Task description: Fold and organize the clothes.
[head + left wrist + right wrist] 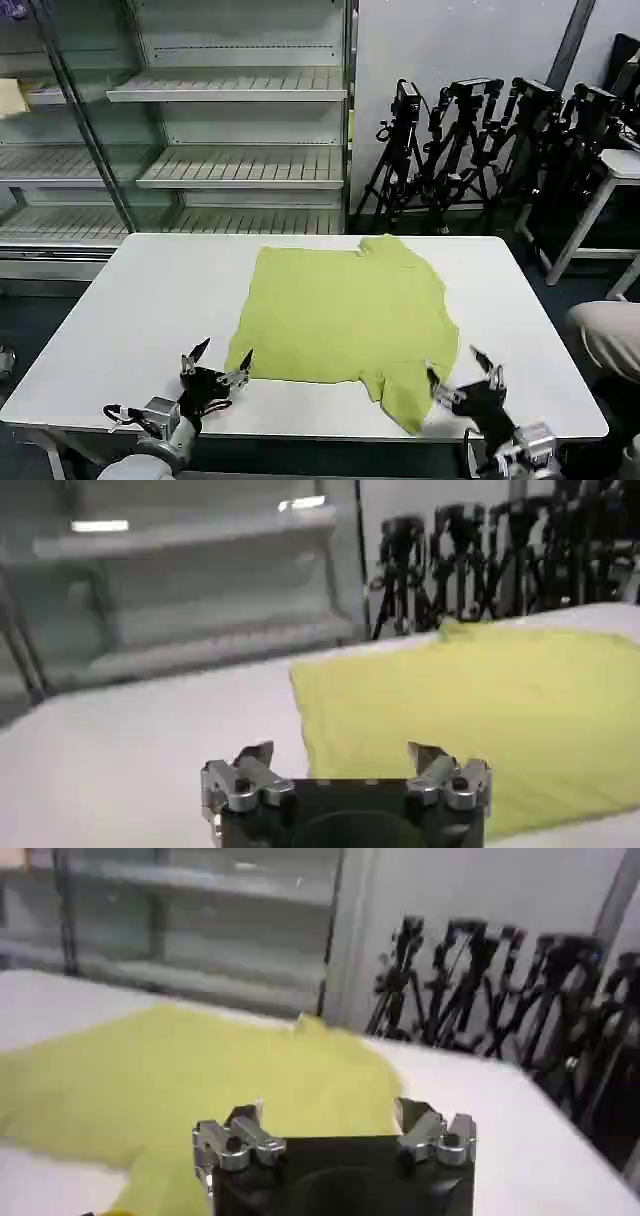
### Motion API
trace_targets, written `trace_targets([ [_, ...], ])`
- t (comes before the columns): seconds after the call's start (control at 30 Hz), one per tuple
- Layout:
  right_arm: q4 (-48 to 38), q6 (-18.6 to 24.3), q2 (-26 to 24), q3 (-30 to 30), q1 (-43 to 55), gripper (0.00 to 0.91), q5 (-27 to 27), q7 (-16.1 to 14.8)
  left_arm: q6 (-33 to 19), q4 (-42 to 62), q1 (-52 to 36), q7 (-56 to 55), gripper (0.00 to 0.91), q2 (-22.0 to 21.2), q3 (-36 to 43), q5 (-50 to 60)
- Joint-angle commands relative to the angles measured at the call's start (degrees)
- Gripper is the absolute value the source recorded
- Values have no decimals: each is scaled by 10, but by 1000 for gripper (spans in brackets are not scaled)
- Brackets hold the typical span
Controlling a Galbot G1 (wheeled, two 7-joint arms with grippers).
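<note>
The clothes are one lime yellow-green T-shirt [345, 312] lying spread on the white table [150, 300], with a sleeve trailing toward the near right edge. No printed graphic faces up. My left gripper [224, 357] is open at the shirt's near left corner, its jaws well above the table. My right gripper [461, 370] is open at the near right, just beside the trailing sleeve [400, 395]. In the right wrist view the shirt [200, 1073] lies ahead of the open right gripper [328, 1110]. In the left wrist view the left gripper [343, 750] holds nothing.
Grey metal shelving [230, 130] stands behind the table. A cluster of black camera tripods [480, 150] fills the back right. A white side table [615, 170] and a beige fabric thing [610, 335] sit at the right edge. Bare tabletop lies left of the shirt.
</note>
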Motion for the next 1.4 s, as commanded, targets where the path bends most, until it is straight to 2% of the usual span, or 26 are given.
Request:
trace_targets([
  [0.03, 18, -9, -3, -7, -59, 907, 9, 9, 52, 0, 18, -18, 907, 4, -15, -53],
  [0.73, -4, -28, 5, -50, -21, 907, 1, 24, 53, 14, 2, -37, 907, 0, -15, -103],
  [0.77, -4, -31, 5, -50, -20, 907, 1, 24, 53, 15, 2, -36, 816, 0, -15, -104],
  [0.8, -4, -34, 4, -51, -19, 907, 1, 24, 53, 15, 2, -37, 504, 0, -14, -105],
  [0.83, -3, -39, 3, -53, -16, 736, 1, 24, 53, 17, 2, -37, 30, -1, -12, -108],
  [0.87, -4, -41, 3, -53, -15, 564, 1, 24, 53, 17, 2, -36, 20, -2, -11, -108],
  [0.9, -5, -44, 3, -55, -13, 222, 1, 24, 53, 18, 2, -35, 20, -2, -11, -109],
  [0.93, -6, -47, 3, -57, -11, 20, 2, 24, 53, 18, 2, -34, 10, -3, -10, -109],
  [0.97, -7, -52, 3, -59, -7, 0, 5, 23, 53, 18, 2, -33, 20, -3, -9, -109],
  [1.4, -14, -104, 4, -68, 18, 0, 73, 25, 53, 22, 1, -23, 20, -5, -3, -107],
])
